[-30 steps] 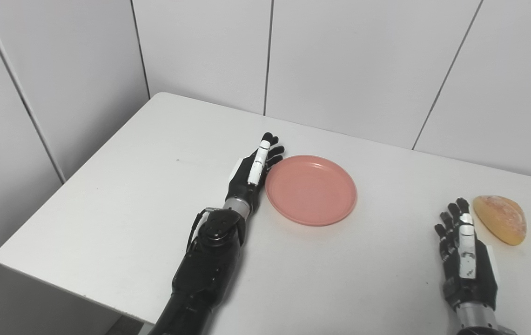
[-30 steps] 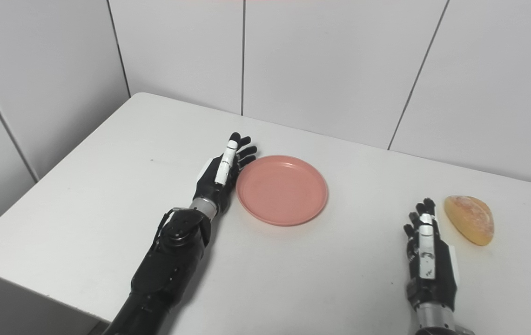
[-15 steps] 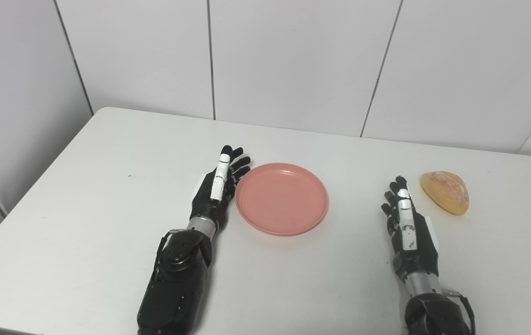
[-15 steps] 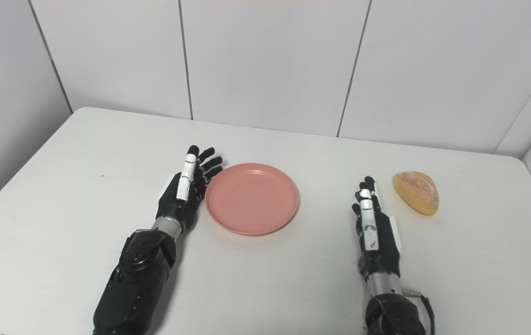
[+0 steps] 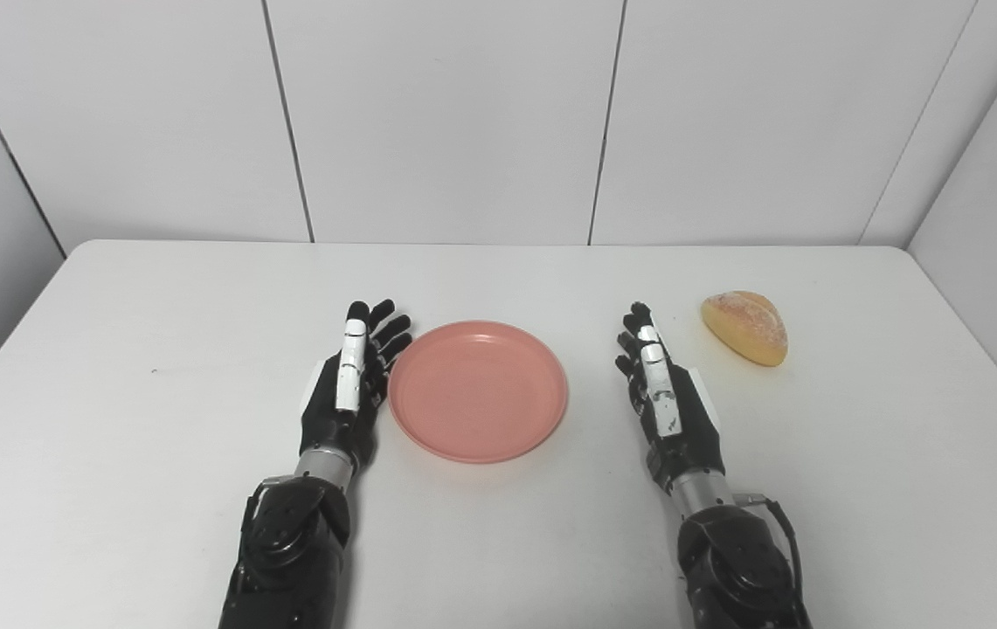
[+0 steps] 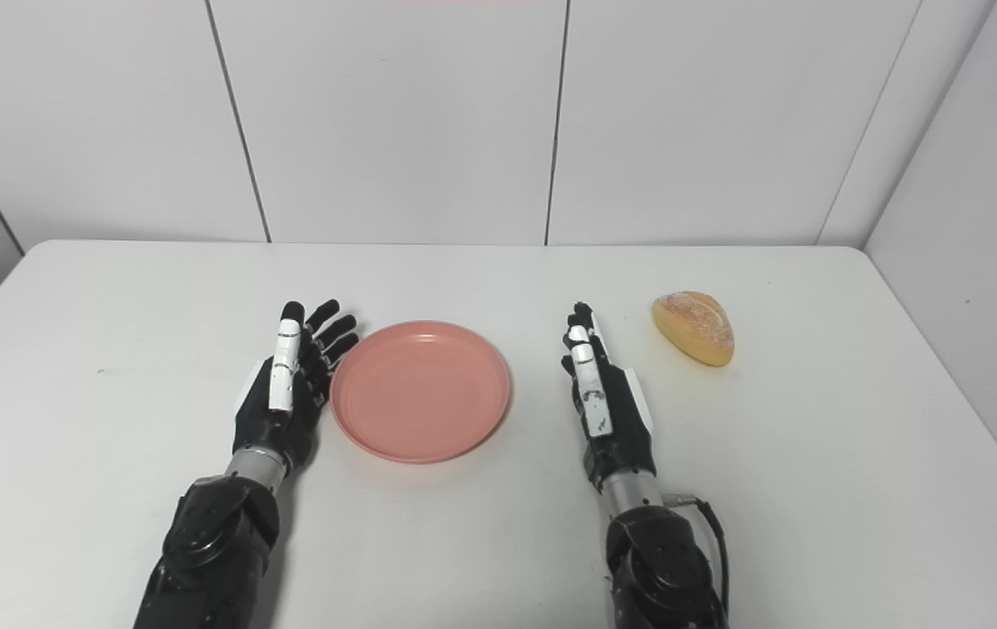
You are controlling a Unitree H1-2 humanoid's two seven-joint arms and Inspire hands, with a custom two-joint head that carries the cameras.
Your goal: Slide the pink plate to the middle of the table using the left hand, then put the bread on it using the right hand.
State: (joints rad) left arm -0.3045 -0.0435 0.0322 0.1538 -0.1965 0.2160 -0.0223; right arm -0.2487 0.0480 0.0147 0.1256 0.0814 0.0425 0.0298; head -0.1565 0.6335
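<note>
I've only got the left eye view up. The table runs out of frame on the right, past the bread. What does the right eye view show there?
Observer: The table's right edge carries on toward the near side there. The bread lies well in from it.
Operator: Anything beyond that edge?
Observer: Only the side wall, close past the edge.
Operator: And the hands?
Observer: Nothing new. The left hand is open beside the pink plate, and the right hand is open, apart from the bread.
</note>
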